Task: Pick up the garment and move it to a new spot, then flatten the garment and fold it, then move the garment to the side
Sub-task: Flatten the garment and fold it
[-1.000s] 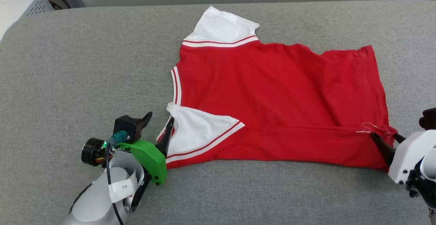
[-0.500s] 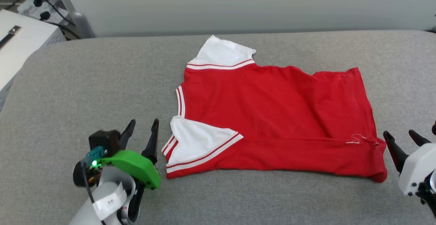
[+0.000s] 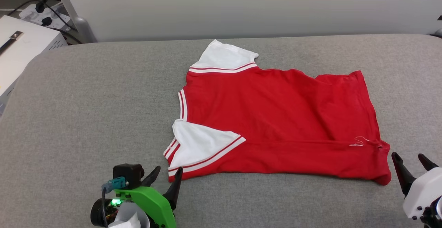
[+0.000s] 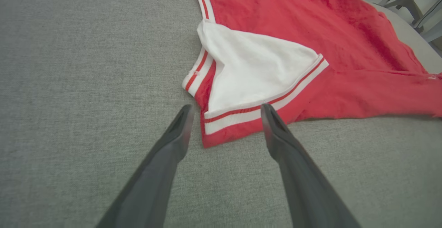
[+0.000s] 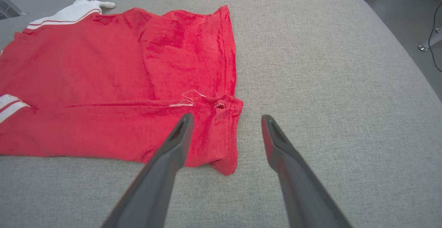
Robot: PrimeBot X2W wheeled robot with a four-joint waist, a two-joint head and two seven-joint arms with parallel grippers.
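Observation:
The red garment [image 3: 276, 117] lies back side up on the grey padded surface, its near long edge folded over toward the middle, with one white sleeve [image 3: 202, 143] on top of the fold and the other [image 3: 224, 57] at the far side. No lettering shows. My left gripper [image 3: 168, 171] is open just in front of the garment's near left corner [image 4: 238, 117], holding nothing. Off the near right hem corner [image 5: 221, 131], my right gripper [image 3: 408, 158] also stands open and empty.
The grey padded surface [image 3: 86, 110] stretches wide to the left and in front of the garment. A white box [image 3: 20, 51] with cables sits beyond the far left edge. A pale wall rises behind. Floor and a metal frame leg [image 5: 426, 43] lie off the right edge.
Both grippers moved a little by the garment's near edge, still open. The head camera tilted up, so the whole scene shifted down in the picture.

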